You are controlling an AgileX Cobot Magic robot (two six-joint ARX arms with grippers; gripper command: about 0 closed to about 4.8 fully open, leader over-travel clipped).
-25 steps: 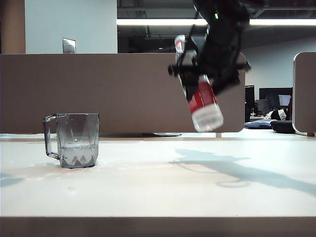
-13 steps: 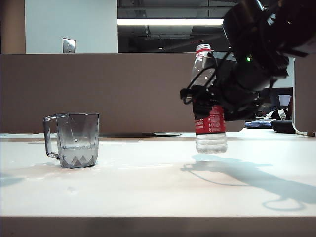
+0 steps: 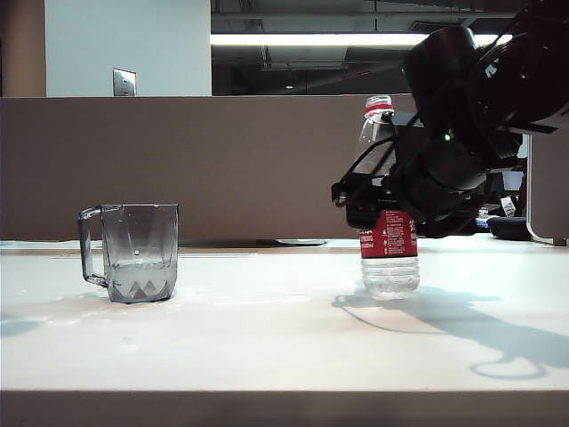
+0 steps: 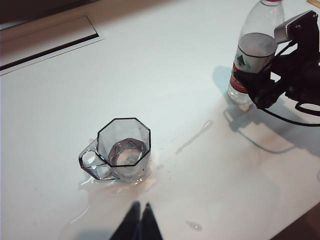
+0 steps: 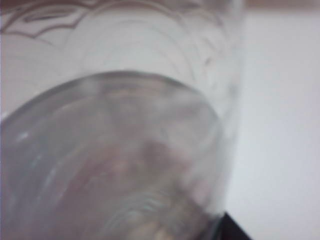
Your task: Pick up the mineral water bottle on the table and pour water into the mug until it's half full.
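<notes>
Now upright bottle (image 3: pixel 388 233) on table (image 3: pixel 267 338) between right fingers (image 3: pixel 378 197); grip unclear; left fingers (image 4: pixel 138 224) closed.

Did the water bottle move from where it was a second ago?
Yes. The mineral water bottle came down from tilted in the air to upright on the table, right of the mug, the right hand around it.

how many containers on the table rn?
2: mug on the left with some water in it, mineral water bottle upright on the right at the right gripper. None hidden, apparently.
</notes>
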